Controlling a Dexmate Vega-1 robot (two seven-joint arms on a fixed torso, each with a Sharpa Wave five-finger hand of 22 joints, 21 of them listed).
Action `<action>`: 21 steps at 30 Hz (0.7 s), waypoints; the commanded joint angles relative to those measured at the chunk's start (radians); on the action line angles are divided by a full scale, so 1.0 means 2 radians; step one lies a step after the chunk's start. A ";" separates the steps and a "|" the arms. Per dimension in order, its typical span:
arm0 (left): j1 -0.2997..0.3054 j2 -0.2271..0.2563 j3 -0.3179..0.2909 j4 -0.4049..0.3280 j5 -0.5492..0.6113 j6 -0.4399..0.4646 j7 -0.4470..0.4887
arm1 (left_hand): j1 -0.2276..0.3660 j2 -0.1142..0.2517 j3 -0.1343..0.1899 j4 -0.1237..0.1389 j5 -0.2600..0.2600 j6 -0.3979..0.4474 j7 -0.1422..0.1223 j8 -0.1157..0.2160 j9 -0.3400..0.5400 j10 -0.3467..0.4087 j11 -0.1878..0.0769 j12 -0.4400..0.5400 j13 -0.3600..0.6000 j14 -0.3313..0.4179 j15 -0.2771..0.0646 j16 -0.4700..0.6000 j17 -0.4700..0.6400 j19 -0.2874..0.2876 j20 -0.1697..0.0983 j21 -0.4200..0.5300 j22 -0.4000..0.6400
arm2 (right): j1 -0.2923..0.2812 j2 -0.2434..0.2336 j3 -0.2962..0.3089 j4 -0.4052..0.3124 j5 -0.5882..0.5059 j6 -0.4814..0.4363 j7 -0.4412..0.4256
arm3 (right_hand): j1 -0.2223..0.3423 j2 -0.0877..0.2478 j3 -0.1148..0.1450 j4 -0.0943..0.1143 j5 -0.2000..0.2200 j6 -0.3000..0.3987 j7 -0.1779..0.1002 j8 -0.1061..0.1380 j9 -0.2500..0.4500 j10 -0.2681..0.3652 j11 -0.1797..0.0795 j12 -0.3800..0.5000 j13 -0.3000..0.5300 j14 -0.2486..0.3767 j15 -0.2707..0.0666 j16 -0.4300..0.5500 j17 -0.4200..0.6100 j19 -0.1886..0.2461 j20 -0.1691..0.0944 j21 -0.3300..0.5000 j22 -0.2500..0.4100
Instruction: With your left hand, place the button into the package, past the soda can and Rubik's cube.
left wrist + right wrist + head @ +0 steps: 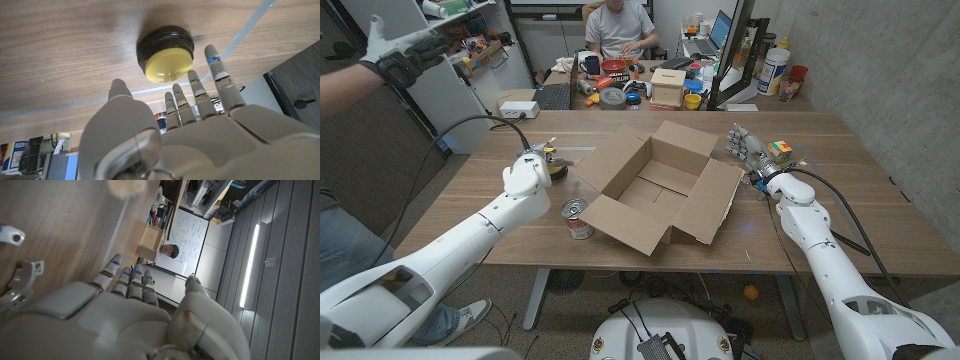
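Observation:
The button (557, 166), black with a yellow top, sits on the wooden table just beyond my left hand (528, 179). In the left wrist view the button (166, 55) lies right past my spread fingertips (213, 54), and my left hand (190, 130) holds nothing. The package, an open cardboard box (660, 190), stands mid-table with its flaps out. A soda can (578, 219) stands by the box's near left corner. The Rubik's cube (780, 151) sits at the far right, next to my right hand (745, 148). My right hand (125, 310) has its fingers extended and is empty.
A person sits at a cluttered desk (620, 75) behind the table. Another person's gloved hand (395, 55) reaches in at the upper left, with their leg (340, 240) beside the table's left edge. Black cables (470, 125) trail over the table from both arms.

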 commanded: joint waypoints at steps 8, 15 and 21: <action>-0.006 -0.010 -0.006 0.034 -0.021 -0.019 0.011 | 0.003 0.003 -0.003 -0.001 -0.002 0.000 -0.004 -0.002 0.002 -0.003 -0.002 -0.001 0.002 0.001 0.002 -0.004 0.002 0.003 -0.001 -0.005 0.000 | 0.014 -0.002 -0.006 -0.006 -0.010 -0.005 -0.005 | -0.006 -0.001 -0.002 0.000 0.003 0.003 -0.002 0.000 0.002 0.002 -0.003 -0.001 0.001 0.005 0.002 0.001 0.002 0.004 0.002 -0.003 0.001; -0.011 -0.013 0.000 0.044 -0.021 -0.016 0.010 | 0.003 0.004 -0.004 -0.001 -0.002 0.000 -0.004 -0.002 0.002 -0.003 0.000 -0.001 0.002 0.003 0.002 -0.004 0.003 0.003 -0.001 -0.006 0.000 | 0.029 0.000 -0.012 0.012 -0.012 0.000 0.000 | -0.006 -0.001 -0.002 0.000 0.003 0.002 -0.002 0.000 0.002 0.001 -0.003 -0.001 0.001 0.005 0.001 0.001 0.002 0.006 0.004 -0.003 0.001; -0.018 -0.017 0.007 0.053 -0.021 -0.014 0.007 | 0.004 0.004 -0.004 -0.001 -0.002 -0.001 -0.004 -0.003 0.002 -0.002 0.001 -0.001 0.002 0.005 0.002 -0.004 0.003 0.004 -0.001 -0.007 0.001 | 0.040 0.001 -0.015 0.025 -0.013 0.009 0.006 | -0.007 -0.002 -0.003 0.000 0.003 0.002 -0.002 0.000 0.002 0.001 -0.004 -0.001 0.001 0.004 0.002 0.001 0.002 0.006 0.006 -0.004 0.001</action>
